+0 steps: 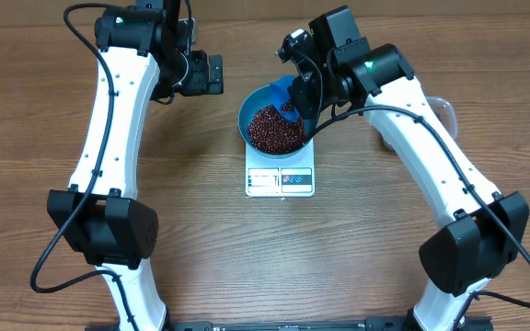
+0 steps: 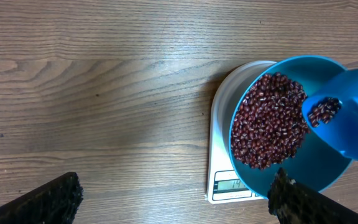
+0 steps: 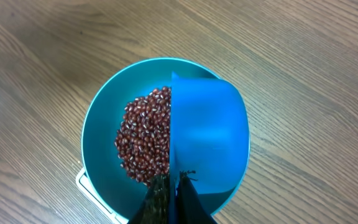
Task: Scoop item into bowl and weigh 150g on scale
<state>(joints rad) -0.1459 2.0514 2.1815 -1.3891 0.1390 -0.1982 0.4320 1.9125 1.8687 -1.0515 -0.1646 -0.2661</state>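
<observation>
The blue bowl (image 1: pixel 258 108) stands on the white scale (image 1: pixel 280 180) and holds a heap of dark red-brown beans (image 1: pixel 272 131). My right gripper (image 3: pixel 174 179) is shut on the handle of a small blue scoop (image 3: pixel 207 134), which is tilted over the bowl's (image 3: pixel 98 143) right side, beside the beans (image 3: pixel 145 140). In the left wrist view a few beans remain in the scoop (image 2: pixel 353 130) above the bowl (image 2: pixel 319 171). The scale's (image 2: pixel 225 106) display is partly hidden by the bowl. My left gripper (image 2: pixel 173 205) is open and empty over bare wood to the left of the scale; overhead, my left gripper (image 1: pixel 202 74) is up and left of the bowl.
A clear plastic tub (image 1: pixel 444 110) shows partly behind my right arm at the right. The wooden table (image 1: pixel 201 230) lies bare in front of the scale, between the two arm bases.
</observation>
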